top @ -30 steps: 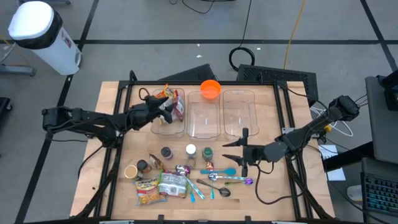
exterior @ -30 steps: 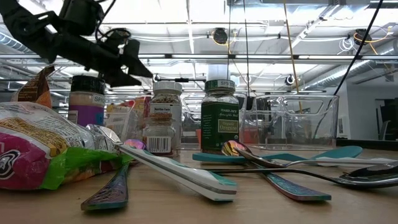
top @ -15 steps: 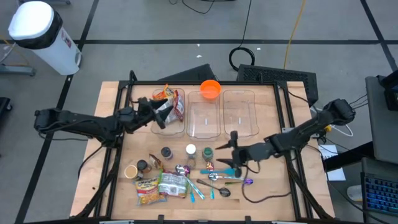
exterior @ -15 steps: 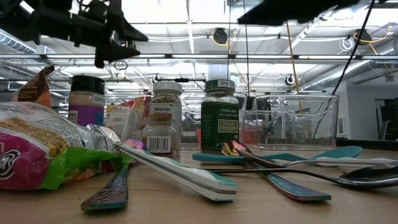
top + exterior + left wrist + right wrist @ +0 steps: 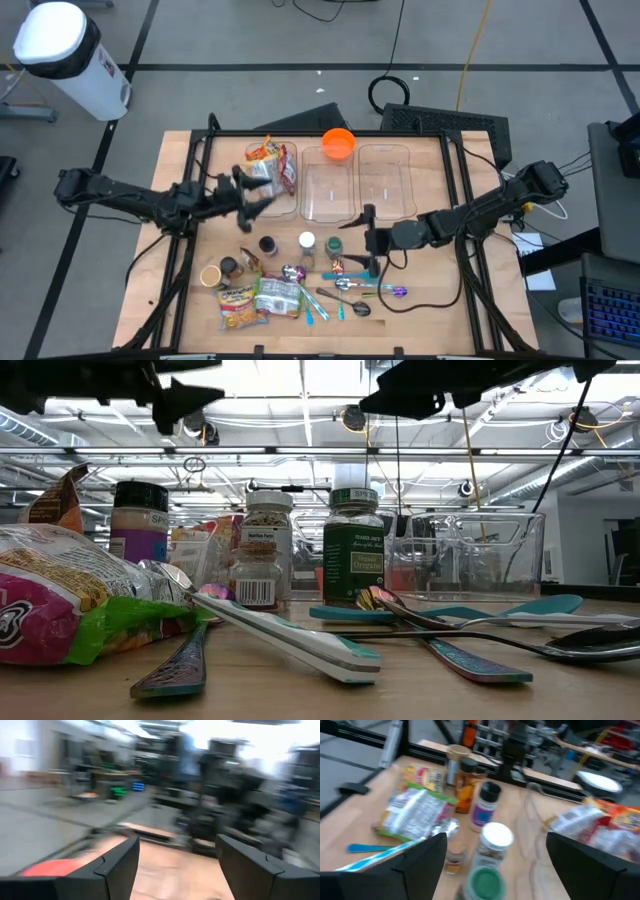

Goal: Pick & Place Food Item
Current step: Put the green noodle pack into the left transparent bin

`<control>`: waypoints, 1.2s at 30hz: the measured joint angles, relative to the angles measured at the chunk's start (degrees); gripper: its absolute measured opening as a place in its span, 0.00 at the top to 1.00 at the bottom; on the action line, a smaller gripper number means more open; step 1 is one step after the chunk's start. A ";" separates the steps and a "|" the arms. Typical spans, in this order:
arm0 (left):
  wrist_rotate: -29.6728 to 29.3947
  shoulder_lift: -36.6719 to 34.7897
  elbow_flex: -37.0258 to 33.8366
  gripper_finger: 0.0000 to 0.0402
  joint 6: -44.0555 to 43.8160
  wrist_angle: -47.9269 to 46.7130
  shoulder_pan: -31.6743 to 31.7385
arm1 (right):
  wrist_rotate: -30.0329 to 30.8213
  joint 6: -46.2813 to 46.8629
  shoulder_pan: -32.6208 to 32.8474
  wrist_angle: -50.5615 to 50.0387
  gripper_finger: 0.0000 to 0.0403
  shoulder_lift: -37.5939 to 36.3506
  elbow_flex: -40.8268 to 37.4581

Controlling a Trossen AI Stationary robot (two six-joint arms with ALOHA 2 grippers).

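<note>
Snack bags (image 5: 274,163) lie in the left clear bin (image 5: 272,205). Three spice jars (image 5: 307,241) stand upright in a row at mid-table; in the right wrist view a white-lidded jar (image 5: 495,836) and a green-lidded jar (image 5: 485,881) show close ahead. More packets (image 5: 262,299) lie flat near the front edge. My left gripper (image 5: 248,196) is open and empty, above the table just near-left of the left bin. My right gripper (image 5: 367,232) is open and empty, just right of the jar row and above the spoons. Both hang high in the low view.
Two more clear bins (image 5: 332,183) stand at the back, an orange bowl (image 5: 338,143) behind them. Spoons and teal utensils (image 5: 360,285) lie near the front, beside a paper cup (image 5: 210,275) and a dark jar (image 5: 230,266). Bare wood lies at the right (image 5: 430,285).
My left gripper has drawn back from over the left bin toward the table's near-left and risen, staying open. My right gripper has moved toward the table's left edge, closing on the jar row, also open. The snack bags stay in the bin.
</note>
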 joint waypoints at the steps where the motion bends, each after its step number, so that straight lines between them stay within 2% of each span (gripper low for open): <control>1: 2.54 0.00 0.00 0.33 -0.01 0.01 -0.93 | -0.97 -0.07 0.00 0.04 0.17 0.02 0.00; 4: 6.58 0.03 0.45 0.33 0.03 -0.80 -4.05 | -2.28 -0.09 0.02 0.52 0.18 0.02 0.00; 9: 6.95 0.09 3.20 0.33 -0.25 -7.23 -9.80 | -2.21 -0.09 0.02 0.50 0.19 0.00 0.00; 13: 6.89 3.14 6.87 0.33 0.75 -13.08 -14.76 | -2.19 -0.11 0.02 0.42 0.19 0.00 0.00; 17: 5.19 10.05 12.70 0.33 5.43 -16.20 -20.11 | -2.18 -0.13 0.02 0.44 0.19 0.00 0.00; 21: 5.01 19.25 22.19 0.33 8.20 -24.45 -24.07 | -2.17 -0.11 0.02 0.42 0.19 0.00 0.00; 27: 4.19 32.82 33.91 0.33 4.09 -40.71 -27.35 | -2.15 -0.11 0.02 0.42 0.19 0.00 0.01; 31: 2.21 40.27 37.47 0.33 1.47 -47.24 -28.25 | -2.15 -0.11 0.02 0.40 0.19 0.00 0.02; 36: 2.19 46.77 37.88 0.33 -1.02 -49.85 -28.56 | -2.14 0.05 0.09 0.37 0.19 0.00 0.02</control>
